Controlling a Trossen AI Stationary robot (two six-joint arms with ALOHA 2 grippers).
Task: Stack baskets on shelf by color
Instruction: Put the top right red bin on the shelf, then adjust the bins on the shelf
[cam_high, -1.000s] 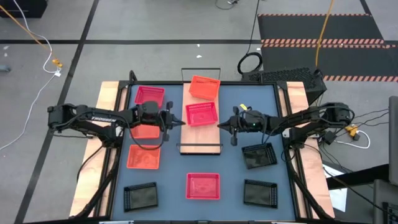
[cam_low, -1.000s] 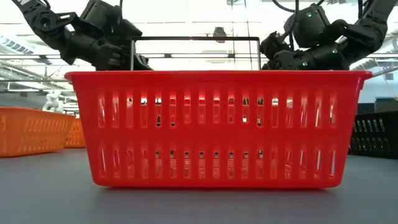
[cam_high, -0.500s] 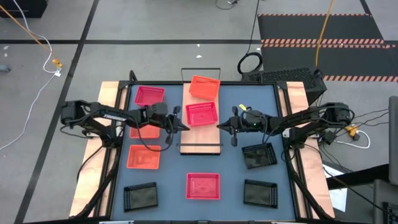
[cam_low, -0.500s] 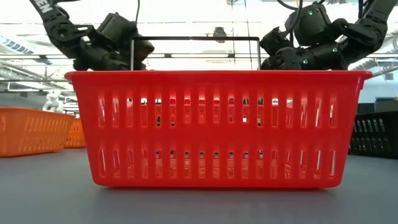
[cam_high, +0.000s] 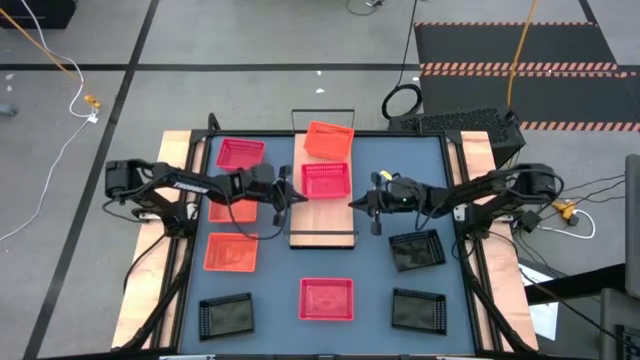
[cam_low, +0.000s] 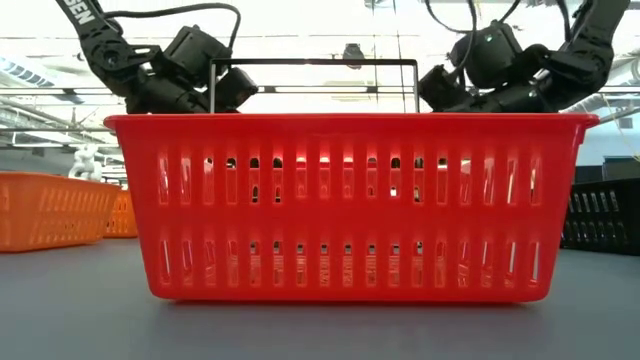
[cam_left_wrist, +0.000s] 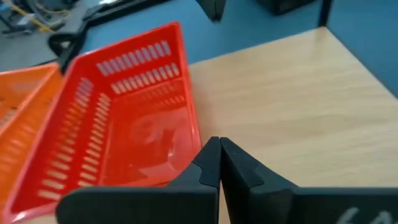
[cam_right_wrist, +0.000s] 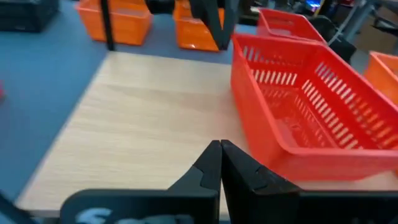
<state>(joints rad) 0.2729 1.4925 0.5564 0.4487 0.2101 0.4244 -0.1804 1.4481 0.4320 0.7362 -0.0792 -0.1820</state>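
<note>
Pink-red mesh-sided basket upright on light-wood shelf

Lighting even and bright in the high view; light comes from overhead, shadows under the arms faint and soft on the table.

Low view strongly backlit: ceiling and windows behind blown out to white, both arms read as near silhouettes. The near red basket is sharp and saturated; light shines through its slots. Table surface in front is slightly soft.

Left wrist view: own tool fairly sharp, shelf board sharp.

Right wrist view: overall soft, motion-like blur; far baskets out of focus.
</note>
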